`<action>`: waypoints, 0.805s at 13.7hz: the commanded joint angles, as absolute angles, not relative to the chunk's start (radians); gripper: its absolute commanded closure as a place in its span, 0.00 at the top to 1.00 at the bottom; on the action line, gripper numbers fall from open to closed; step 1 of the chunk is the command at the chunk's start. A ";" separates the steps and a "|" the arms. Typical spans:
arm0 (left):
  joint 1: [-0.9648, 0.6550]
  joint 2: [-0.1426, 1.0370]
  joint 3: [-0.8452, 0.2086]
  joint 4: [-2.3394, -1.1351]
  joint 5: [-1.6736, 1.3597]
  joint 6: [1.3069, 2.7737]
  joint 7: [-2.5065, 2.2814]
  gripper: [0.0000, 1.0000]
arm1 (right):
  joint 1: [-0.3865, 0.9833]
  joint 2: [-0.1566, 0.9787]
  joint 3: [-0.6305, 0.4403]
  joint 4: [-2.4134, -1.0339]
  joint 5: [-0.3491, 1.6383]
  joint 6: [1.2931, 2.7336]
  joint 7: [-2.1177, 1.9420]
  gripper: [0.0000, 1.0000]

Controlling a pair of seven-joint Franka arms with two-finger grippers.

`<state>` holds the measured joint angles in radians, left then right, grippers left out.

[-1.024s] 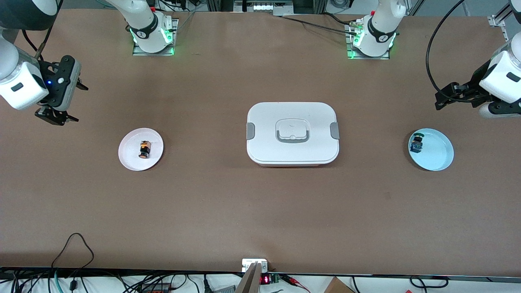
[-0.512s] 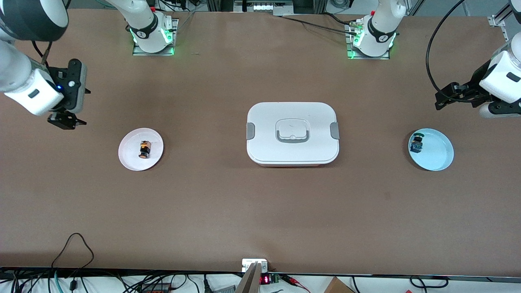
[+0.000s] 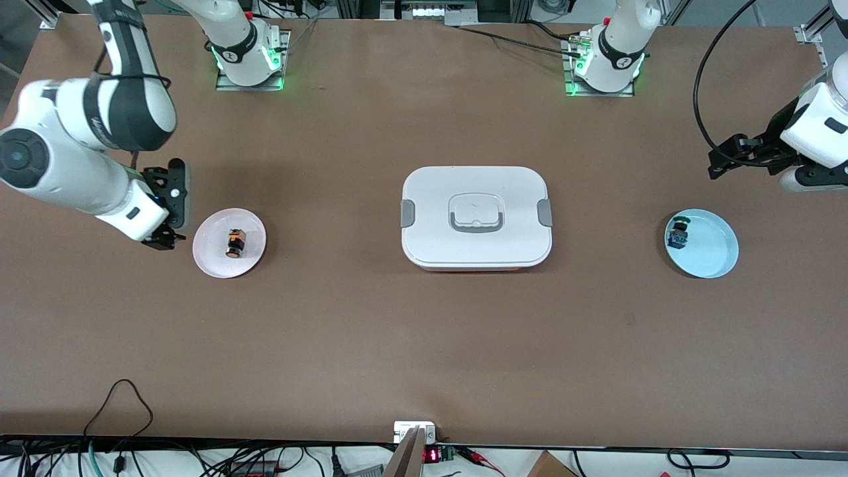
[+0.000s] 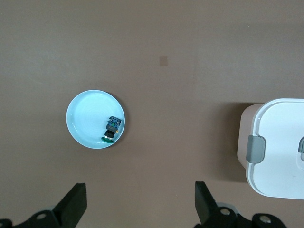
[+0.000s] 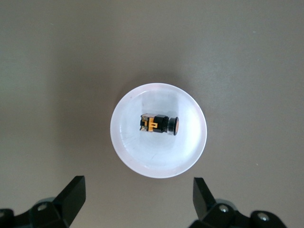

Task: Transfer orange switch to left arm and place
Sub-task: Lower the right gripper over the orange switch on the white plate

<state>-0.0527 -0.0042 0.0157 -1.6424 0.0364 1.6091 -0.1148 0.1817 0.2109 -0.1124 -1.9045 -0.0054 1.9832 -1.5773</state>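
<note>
Brown table (image 3: 344,331), front view: the box (image 3: 476,217) is sitting at centre. The orange switch (image 3: 234,243) is lying on its side on the pink plate (image 3: 212,255) toward the right arm's end. The right gripper (image 3: 163,240) is hanging just beside that plate, not touching the switch. The left gripper (image 3: 723,162) is waiting near the blue plate (image 3: 712,255).

Left wrist view: fingers (image 4: 205,202) are standing wide, holding nothing, with the blue plate (image 4: 85,123) beyond the left-hand finger.

Right wrist view: fingers (image 5: 202,194) are standing wide and empty; the orange switch (image 5: 159,125) is lying on the pink plate (image 5: 142,156), apart from both.
</note>
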 commanded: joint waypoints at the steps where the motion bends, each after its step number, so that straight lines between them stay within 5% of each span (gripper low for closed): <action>1: -0.055 0.011 0.018 -1.611 0.037 1.588 -0.126 1.00 | 0.176 0.193 -0.109 -2.034 -0.009 2.144 -1.594 1.00; 7: -0.055 0.011 0.018 -1.611 0.037 1.586 -0.126 1.00 | 0.179 0.310 -0.107 -2.177 0.020 2.503 -1.595 1.00; 11: -0.055 0.011 0.018 -1.611 0.037 1.586 -0.126 1.00 | 0.179 0.354 -0.095 -2.189 0.026 2.583 -1.594 1.00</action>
